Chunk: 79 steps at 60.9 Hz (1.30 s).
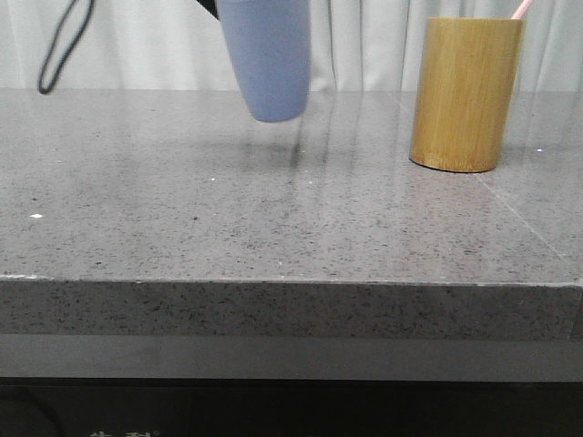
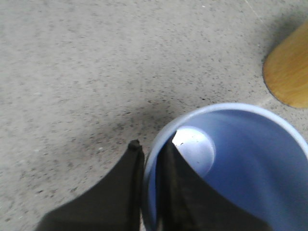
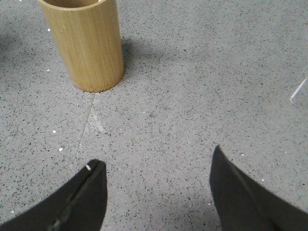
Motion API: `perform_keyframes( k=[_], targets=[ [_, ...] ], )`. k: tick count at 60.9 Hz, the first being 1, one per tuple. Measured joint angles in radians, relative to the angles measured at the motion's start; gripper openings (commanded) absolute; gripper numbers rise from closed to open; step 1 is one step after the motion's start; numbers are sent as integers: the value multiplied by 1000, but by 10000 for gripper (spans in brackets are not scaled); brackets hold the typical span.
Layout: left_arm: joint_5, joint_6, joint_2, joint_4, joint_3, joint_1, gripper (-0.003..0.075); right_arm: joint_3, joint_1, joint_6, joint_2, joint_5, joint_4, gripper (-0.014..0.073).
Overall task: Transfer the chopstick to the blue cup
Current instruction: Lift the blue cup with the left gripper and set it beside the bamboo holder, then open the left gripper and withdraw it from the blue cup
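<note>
The left pincer [image 2: 150, 159] is clenched on the rim of the blue cup [image 2: 231, 168], one finger inside the wall and one outside, and the cup hangs clear of the worktop [image 1: 273, 209] with its base in the air and a soft shadow on the stone beneath it. That thin pinch on a single edge looks to me like the first weak spot: a smooth tapering tumbler held only by its lip could swivel or slip out of the grip if the arm tilts or jolts, and it would then drop onto the stone and roll. The cup's mouth is open and nothing lies inside it, so the transfer is not yet done. The right pincer [image 3: 159, 163] is released, its fingers spread wide above bare worktop and grasping nothing. Ahead of it and off to one side stands the bamboo holder [image 3: 83, 43], upright, well apart from its fingers. The chopstick [image 1: 521, 9] sits in that holder, just its pale pink tip poking above the rim in the front view. The stick is thin and leans, so I judge the wide fingers could close beside it or nudge the holder over, and a long stick brought to a cup dangling in mid-air could strike the rim and knock it from the pinch.
</note>
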Motion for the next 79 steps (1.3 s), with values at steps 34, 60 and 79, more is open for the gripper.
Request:
perform_keyframes(
  k=[34,60,79],
  targets=[
    [38,0,77,2,-12,-22,140,0,0,-1,0,0,0,474],
    [42,3,77,2,-33,-22,388,0,0,-1,0,0,0,474],
    [37,4,-41,0,-60,-22,388,0,0,-2,0,0,1,474]
  ],
)
